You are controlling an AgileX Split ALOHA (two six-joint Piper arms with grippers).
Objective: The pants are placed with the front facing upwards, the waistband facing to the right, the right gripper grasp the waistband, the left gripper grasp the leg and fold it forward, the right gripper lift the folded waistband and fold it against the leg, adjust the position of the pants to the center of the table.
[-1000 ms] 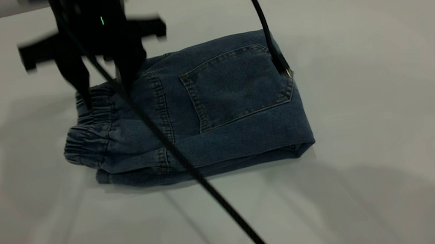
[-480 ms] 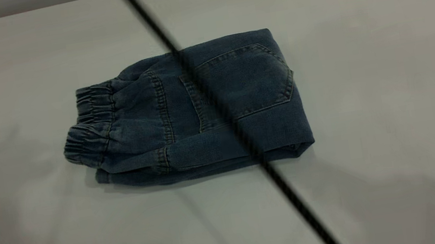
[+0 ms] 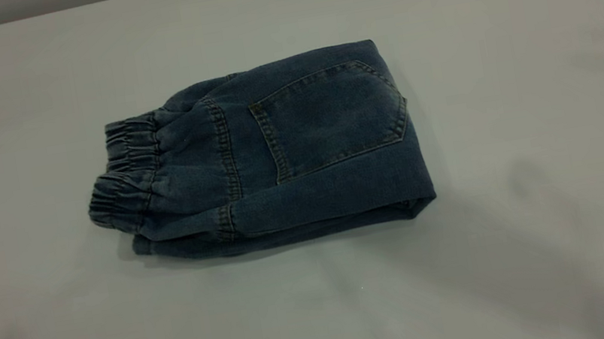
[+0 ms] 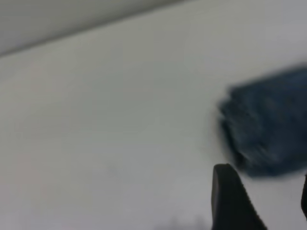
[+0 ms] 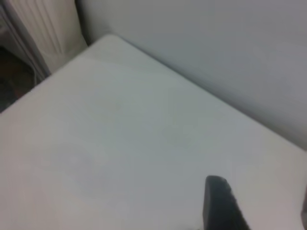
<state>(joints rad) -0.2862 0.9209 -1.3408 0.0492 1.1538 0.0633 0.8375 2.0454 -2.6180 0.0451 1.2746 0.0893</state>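
The pants (image 3: 275, 155) lay folded into a compact bundle near the centre of the table (image 3: 509, 100), back pocket (image 3: 330, 116) uppermost and the waistband (image 3: 124, 173) at 9 o'clock. The left gripper (image 4: 261, 201) hung clear of the cloth with its fingers apart, holding nothing. The right gripper (image 5: 259, 206) likewise stood spread over bare tabletop. The denim looked soft, limp and moderately heavy; the thick gathered waistband probably offered the surest hold.
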